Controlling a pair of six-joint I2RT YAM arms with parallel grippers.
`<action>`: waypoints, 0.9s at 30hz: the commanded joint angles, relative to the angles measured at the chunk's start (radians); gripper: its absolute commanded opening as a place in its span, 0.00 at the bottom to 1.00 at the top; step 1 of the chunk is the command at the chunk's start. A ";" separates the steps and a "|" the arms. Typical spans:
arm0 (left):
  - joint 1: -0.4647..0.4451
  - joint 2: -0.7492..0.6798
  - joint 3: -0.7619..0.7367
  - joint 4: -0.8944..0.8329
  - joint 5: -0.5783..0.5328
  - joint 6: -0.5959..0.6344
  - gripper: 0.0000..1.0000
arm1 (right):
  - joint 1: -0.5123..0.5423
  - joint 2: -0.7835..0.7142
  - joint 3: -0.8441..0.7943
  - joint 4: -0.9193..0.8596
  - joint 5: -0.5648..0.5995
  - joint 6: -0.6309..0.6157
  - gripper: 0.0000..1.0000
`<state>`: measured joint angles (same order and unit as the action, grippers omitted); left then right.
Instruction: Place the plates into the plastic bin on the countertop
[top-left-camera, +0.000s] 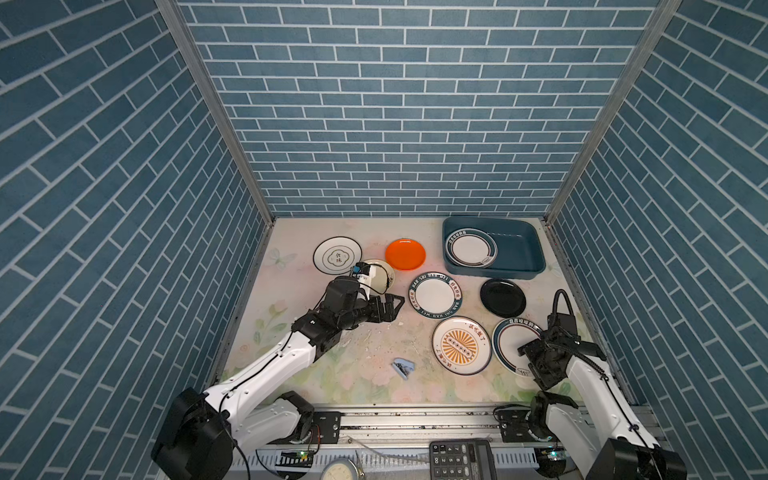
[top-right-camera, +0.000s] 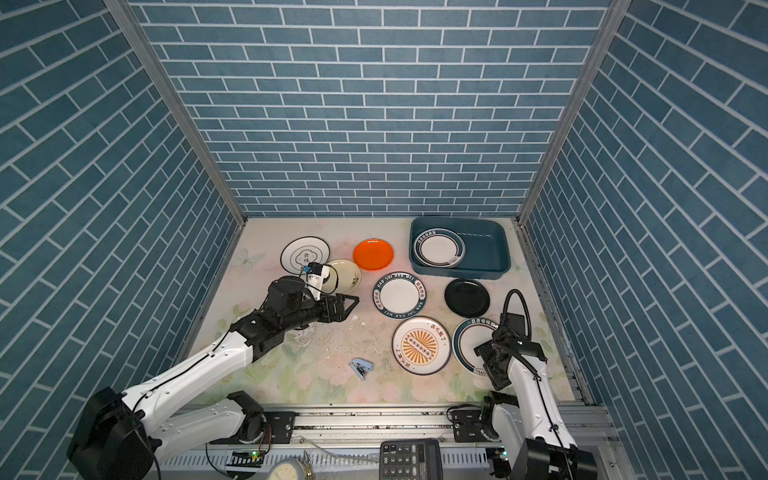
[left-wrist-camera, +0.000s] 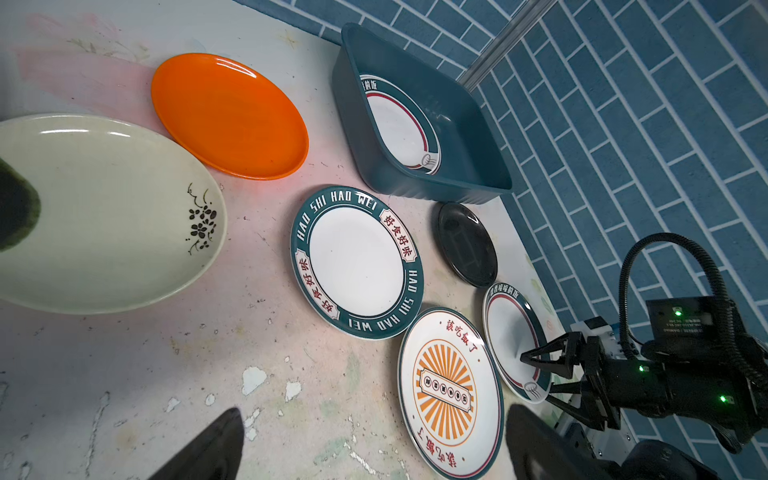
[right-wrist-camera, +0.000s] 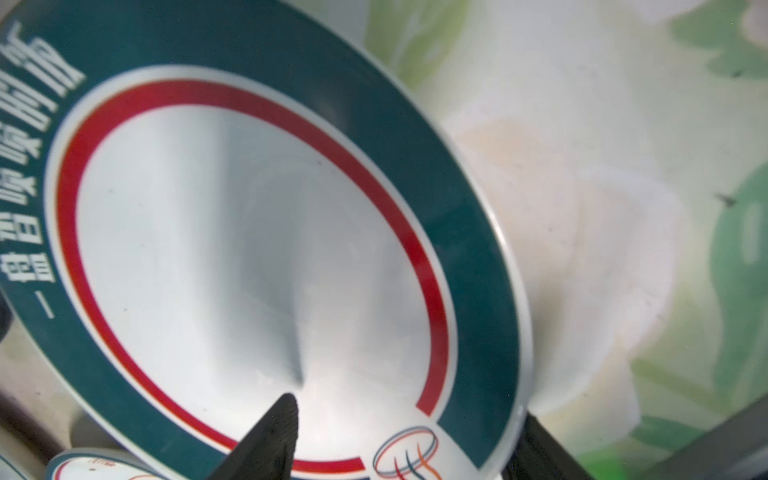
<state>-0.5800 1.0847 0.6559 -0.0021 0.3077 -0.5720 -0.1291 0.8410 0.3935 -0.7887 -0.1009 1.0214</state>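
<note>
**Top views.** The plastic bin (top-left-camera: 517, 249) stands at the far right of the countertop (top-left-camera: 374, 374). One teal-rimmed white plate, the binned plate (top-left-camera: 471, 248), lies flat in the bin's left half. Seven plates lie outside it. The orange plate (top-left-camera: 405, 254) is just left of the bin and the black plate (top-right-camera: 466, 297) is just in front of it. The target plate (top-left-camera: 509, 343), also white with a teal rim, lies well in front of the bin. The right gripper (top-left-camera: 524, 360) sits at this plate's near edge. The left gripper (top-right-camera: 351, 307) hangs far left of the bin with its jaws spread wide and holding nothing. Blue brick-pattern walls (top-left-camera: 395, 104) enclose the cell.

**Left wrist.** The right gripper (left-wrist-camera: 536, 374) has its jaws apart, one above and one below the rim of the target plate (left-wrist-camera: 509, 328). The countertop (left-wrist-camera: 187, 374) is scuffed, with its print flaked.

**Right wrist.** The target plate (right-wrist-camera: 249, 228) has a teal band with white lettering and a red ring around a glossy white centre. One finger (right-wrist-camera: 274, 436) lies over the plate's centre and the other lies outside the rim. The jaws are not clamped on the plate.
</note>
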 joint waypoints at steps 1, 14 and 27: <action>0.007 -0.007 -0.010 -0.002 -0.006 0.001 1.00 | -0.001 -0.044 -0.066 0.016 -0.009 0.069 0.71; 0.010 0.009 0.010 -0.013 0.010 0.005 1.00 | -0.002 -0.209 -0.110 -0.056 0.007 0.102 0.35; 0.012 0.020 0.017 -0.020 0.019 0.005 1.00 | -0.002 -0.284 -0.095 -0.120 0.038 0.137 0.05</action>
<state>-0.5743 1.0969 0.6559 -0.0101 0.3164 -0.5716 -0.1329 0.5602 0.3077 -0.7982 -0.1089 1.1477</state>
